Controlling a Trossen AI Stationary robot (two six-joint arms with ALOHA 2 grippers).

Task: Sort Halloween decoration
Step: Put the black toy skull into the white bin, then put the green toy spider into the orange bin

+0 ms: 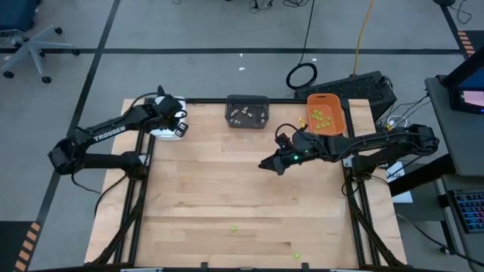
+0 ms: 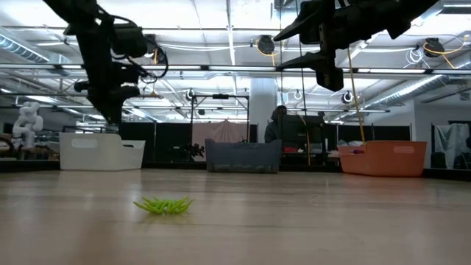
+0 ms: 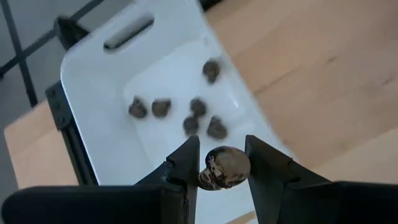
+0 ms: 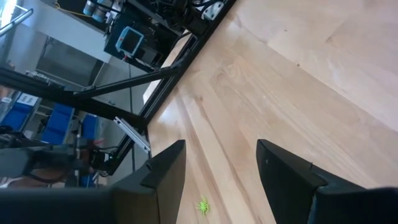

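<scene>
My left gripper (image 3: pixel 222 163) hangs over the white tray (image 3: pixel 93 68) at the table's far left corner, shut on a dark brown skull piece (image 3: pixel 225 168). Several more dark pieces (image 3: pixel 193 115) lie on that tray's floor. My right gripper (image 4: pixel 221 168) stands open above the table's middle right, with nothing between its fingers. A lime green piece (image 1: pixel 234 227) lies on the wood near the front edge, another (image 1: pixel 296 256) closer to the front. The green piece (image 2: pixel 165 205) shows close up in the low view. My left gripper pinches the dark skull piece (image 3: pixel 214 176) between its two fingers, one on each side of it. The fingers slant down over the white tray. The piece is lifted clear, above the tray's floor.
A dark grey tray (image 1: pixel 247 111) with pale pieces stands at the far middle. An orange tray (image 1: pixel 327 113) with green pieces stands at the far right. Bare wood lies across the table's middle and near side.
</scene>
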